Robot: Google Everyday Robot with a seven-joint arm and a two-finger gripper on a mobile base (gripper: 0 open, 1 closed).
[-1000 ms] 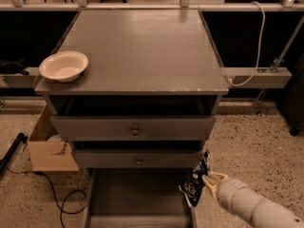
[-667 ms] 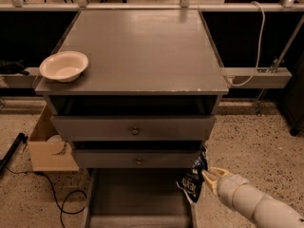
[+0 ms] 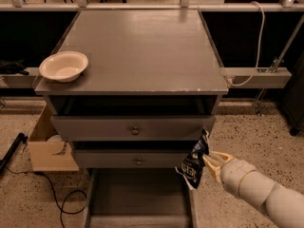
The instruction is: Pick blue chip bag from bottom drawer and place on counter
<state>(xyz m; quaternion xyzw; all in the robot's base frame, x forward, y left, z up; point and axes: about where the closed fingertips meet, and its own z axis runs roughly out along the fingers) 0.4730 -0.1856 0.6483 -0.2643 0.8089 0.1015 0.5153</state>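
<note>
Low on the right, at the end of a pale segmented arm (image 3: pixel 256 189): gripper (image 3: pixel 207 161), fingers pinched tight on the right edge of the blue chip bag (image 3: pixel 194 164). Bag hanging upright and crumpled, touching no surface, just over the right wall of the bottom drawer (image 3: pixel 137 194) and in front of the right end of the middle drawer (image 3: pixel 118 159). Bottom drawer standing open, flat grey floor in view. Above the middle drawer, a second knobbed drawer (image 3: pixel 109 127), then a dark open slot under the counter (image 3: pixel 142 51). On the counter's front left corner, a cream bowl (image 3: pixel 63 66). Left of the cabinet, on the speckled floor (image 3: pixel 247 127), a cardboard box (image 3: pixel 47 148) and a black cable (image 3: pixel 61 208). Off to the right, a white cable (image 3: pixel 259 37) looping down to a grey rail (image 3: pixel 256 75).
</note>
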